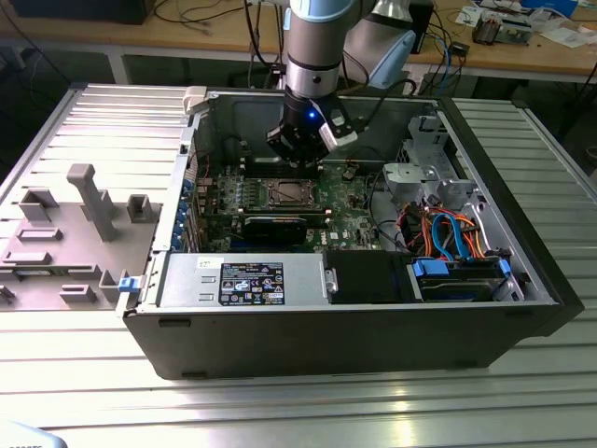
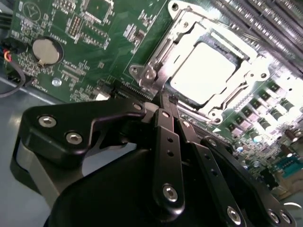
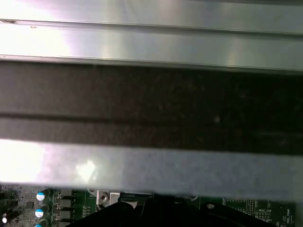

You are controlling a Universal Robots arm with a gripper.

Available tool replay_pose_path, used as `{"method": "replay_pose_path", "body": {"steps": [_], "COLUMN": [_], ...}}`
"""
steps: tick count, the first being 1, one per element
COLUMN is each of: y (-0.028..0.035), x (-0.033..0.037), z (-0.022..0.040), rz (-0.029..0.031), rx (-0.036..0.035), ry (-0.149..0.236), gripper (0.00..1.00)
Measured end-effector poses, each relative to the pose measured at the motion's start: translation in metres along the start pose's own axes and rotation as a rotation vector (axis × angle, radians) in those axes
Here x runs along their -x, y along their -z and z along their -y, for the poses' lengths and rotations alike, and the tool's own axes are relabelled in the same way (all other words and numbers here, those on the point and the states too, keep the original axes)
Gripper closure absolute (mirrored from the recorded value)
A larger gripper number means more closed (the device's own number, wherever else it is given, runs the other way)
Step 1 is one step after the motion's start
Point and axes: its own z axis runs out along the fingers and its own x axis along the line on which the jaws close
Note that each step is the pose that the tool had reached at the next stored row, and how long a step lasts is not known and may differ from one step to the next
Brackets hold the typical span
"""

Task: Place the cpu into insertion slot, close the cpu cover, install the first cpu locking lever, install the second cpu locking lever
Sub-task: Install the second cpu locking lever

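Although the arm hangs low inside the open computer case (image 1: 522,280), your pincer (image 2: 166,98) carries nothing: in the second wrist view its two black fingers (image 2: 166,142) lie pressed together, closed on empty air, with their tips just short of the socket's near corner.

You can count the first step as done. The cpu (image 2: 204,71) lies flat in the insertion slot (image 1: 285,194), its pale metal top glaring under the light. The cpu cover (image 2: 189,35) appears to be down over it, the silver frame sitting around the chip's edges with the top showing through the window, so you may judge the second step finished as well.

The locking levers are harder to call. A thin metal bar (image 2: 158,64) runs along the frame's edge by the fingertips, but you cannot tell whether it is latched or loose. Treat both levers as work that may remain.

As for place, the case stands near the middle of the ribbed metal bench (image 1: 522,411), and the socket sits on the green motherboard (image 2: 80,71) towards the case's far wall, closer to the exterior view's left. A grey moulded fixture (image 1: 79,229) rests on the bench's edge on that same side, well apart from the arm.
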Motion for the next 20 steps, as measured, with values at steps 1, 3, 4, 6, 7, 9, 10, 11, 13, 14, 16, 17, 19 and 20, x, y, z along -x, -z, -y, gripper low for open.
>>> {"method": "replay_pose_path", "body": {"steps": [1,3,4,6,7,9,10,11,13,14,16,17,19,20], "y": [0.0004,0.0016,0.0021,0.0026,0.0028,0.0039,0.0048,0.0066,0.0096,0.0141,0.0244,0.0282,0.0351,0.04], "x": [-0.0001,-0.0003,-0.0004,-0.0008,-0.001,-0.0013,-0.0014,-0.0015,-0.0017,-0.0019,-0.002,-0.0021,-0.0022,-0.0022], "z": [0.0014,0.0046,0.0073,0.0127,0.0152,0.0203,0.022,0.024,0.0259,0.0269,0.0269,0.0269,0.0267,0.0266], "rz": [0.0,-0.0001,0.0,0.0,0.0,-0.0001,-0.0001,-0.0001,-0.0001,-0.0001,0.0,-0.0001,0.0,0.0], "rx": [0.0,-0.0002,0.0,0.0,0.0,-0.0001,-0.0002,-0.0001,-0.0003,-0.0001,-0.0002,-0.0002,-0.0001,0.0], "ry": [0.0,0.0,0.0,0.0,0.0,0.0,0.0,0.0,0.0,0.0,0.0,0.0,0.0,0.0], "gripper": [0.89,0.89,0.89,0.89,0.89,0.89,0.89,0.89,0.89,0.89,0.89,0.89,0.89,0.89]}}
